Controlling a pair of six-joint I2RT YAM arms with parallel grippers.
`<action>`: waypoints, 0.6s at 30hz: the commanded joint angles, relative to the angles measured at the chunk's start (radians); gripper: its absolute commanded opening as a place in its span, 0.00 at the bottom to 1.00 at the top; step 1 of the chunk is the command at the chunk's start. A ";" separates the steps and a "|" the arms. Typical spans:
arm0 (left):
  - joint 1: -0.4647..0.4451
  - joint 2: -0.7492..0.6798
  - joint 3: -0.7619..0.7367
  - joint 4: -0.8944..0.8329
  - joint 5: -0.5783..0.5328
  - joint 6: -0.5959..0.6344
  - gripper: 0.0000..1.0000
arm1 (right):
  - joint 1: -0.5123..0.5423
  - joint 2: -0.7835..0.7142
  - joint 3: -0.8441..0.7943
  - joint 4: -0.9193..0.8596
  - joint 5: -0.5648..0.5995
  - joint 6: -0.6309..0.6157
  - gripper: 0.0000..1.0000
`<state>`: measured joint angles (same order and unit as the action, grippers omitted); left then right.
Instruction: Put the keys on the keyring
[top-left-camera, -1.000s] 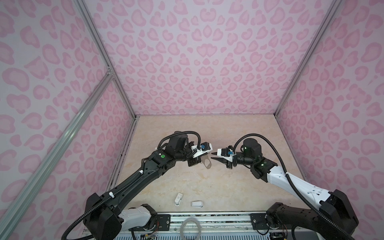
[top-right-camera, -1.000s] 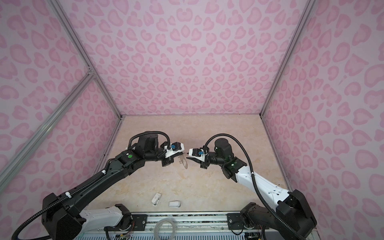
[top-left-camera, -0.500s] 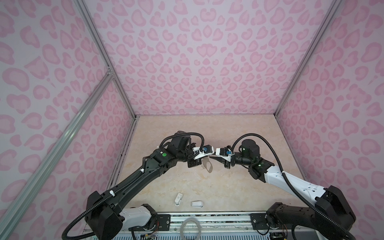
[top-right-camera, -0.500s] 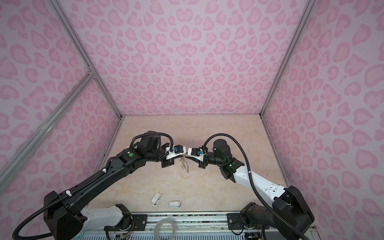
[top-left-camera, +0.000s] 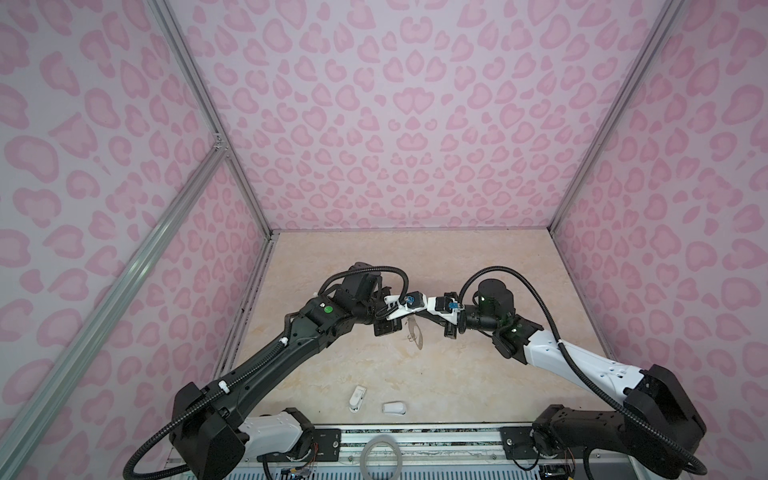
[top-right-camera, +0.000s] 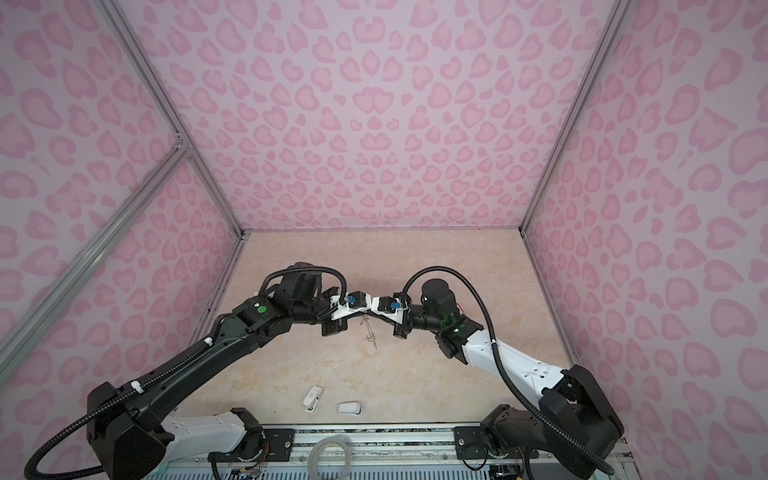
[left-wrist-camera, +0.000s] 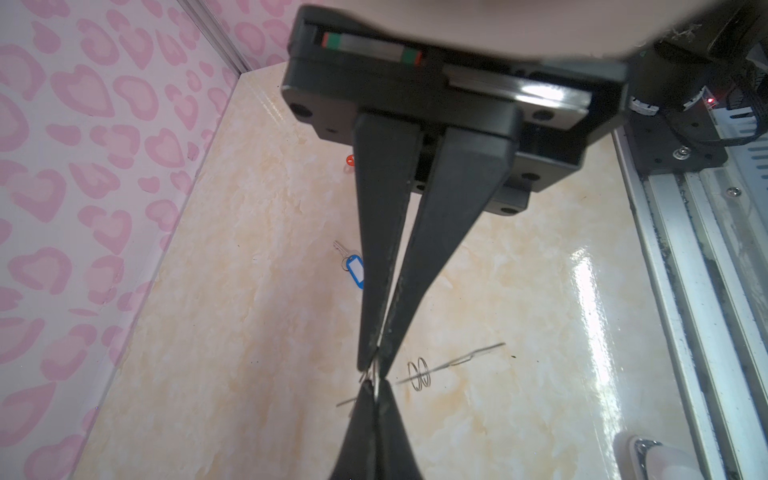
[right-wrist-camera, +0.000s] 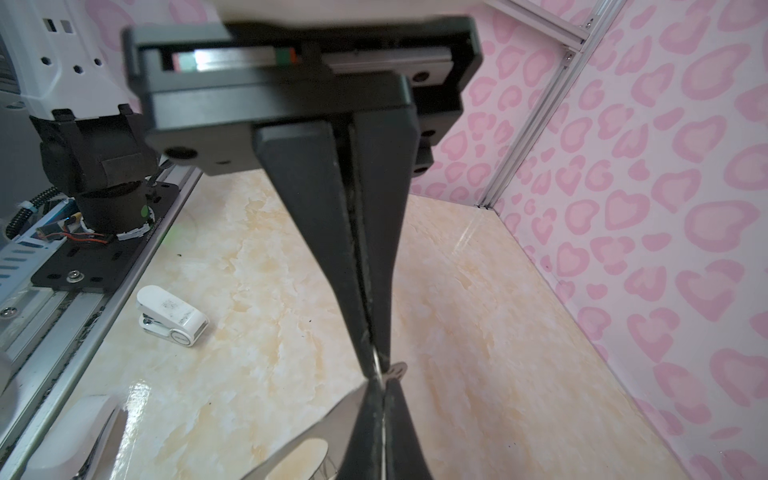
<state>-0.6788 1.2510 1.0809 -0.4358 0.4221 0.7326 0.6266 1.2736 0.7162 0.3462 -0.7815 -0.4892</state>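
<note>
Up in the air over the middle of the tabletop (top-left-camera: 374, 249), clear of its surface: the keyring (top-left-camera: 417, 336) (top-right-camera: 371, 334), hanging thin and edge-on in both top views between two arms meeting tip to tip. Clamped by one edge from one side in the left end effector (left-wrist-camera: 375, 366), fingers (left-wrist-camera: 378, 249) almost together, only a sliver of light along their length and the plate's thin edge at the tips. Clamped from the opposite side in the right end effector (right-wrist-camera: 375, 368), fingers pressed together on a glint of the same metal, tips all but touching those of the left. From the left wrist, just a fine slanted line with two wire split rings (left-wrist-camera: 418, 374) hanging beside the tips; from the right wrist, a broad grey face with part of the oval cut-out (right-wrist-camera: 299, 459) showing pale tabletop through it. Down on the tabletop, well apart from the plate, lying flat: the blue key (left-wrist-camera: 354, 271), small metal blade at one end of its tag. Farther along, mostly hidden behind a left finger: the red-orange key (left-wrist-camera: 350, 161), only a scrap of tag showing. Near the front edge, two white plastic pieces (top-left-camera: 357, 397) close together, apart from everything else. On the front rail, a pale grey hoop (top-left-camera: 381, 455).
</note>
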 joint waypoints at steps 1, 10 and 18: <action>0.003 -0.038 -0.053 0.103 -0.005 -0.045 0.30 | 0.001 -0.005 -0.017 0.048 0.002 0.026 0.00; 0.131 -0.215 -0.348 0.546 0.196 -0.284 0.31 | -0.034 0.015 -0.107 0.372 -0.092 0.256 0.00; 0.136 -0.232 -0.448 0.740 0.239 -0.405 0.27 | -0.037 0.057 -0.104 0.520 -0.164 0.368 0.00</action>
<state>-0.5449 1.0214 0.6491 0.1555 0.6182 0.3985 0.5907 1.3155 0.6106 0.7475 -0.8967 -0.1871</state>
